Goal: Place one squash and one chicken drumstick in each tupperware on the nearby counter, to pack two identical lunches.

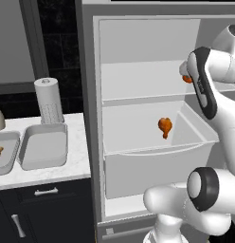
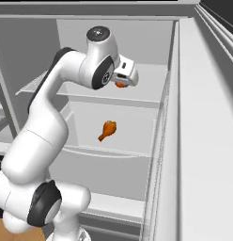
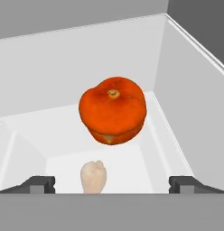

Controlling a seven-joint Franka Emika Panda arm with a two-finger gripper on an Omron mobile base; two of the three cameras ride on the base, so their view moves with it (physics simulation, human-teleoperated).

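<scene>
The arm reaches into the open fridge (image 1: 98, 118), its hand at the upper shelf level. In the hand view the jaws stand fully apart, the two dark tips at the lower left and lower right corners of the frame, with nothing between them; the gripper (image 3: 112, 185) holds nothing.

The squash (image 3: 112, 116), an orange, squat, rounded body with its stem button facing the camera, sits in the centre of the hand view, directly ahead of the jaws along the line of approach and roughly midway between the tips. It is apart from them, not yet within their span. It has no marked long axis from this angle; it reads as nearly round, slightly wider than tall in frame. In the right base view a sliver of it shows just under the hand, upper centre of the frame.

A pale object (image 3: 93, 177) lies lower centre in the hand view, farther from the camera than the squash; what it is I cannot tell.

A chicken drumstick (image 1: 165, 126) lies in the fridge drawer (image 1: 152, 166), centre right of the left base view, below the hand.

On the surface (image 1: 79, 166) at the left of the left base view sit two tupperware trays: the nearer tupperware (image 1: 43, 146) is empty; the far tupperware (image 1: 8, 159), cut by the frame's left edge, shows something orange inside.

Judgement: the coming move is a straight advance onto the squash before closing.
</scene>
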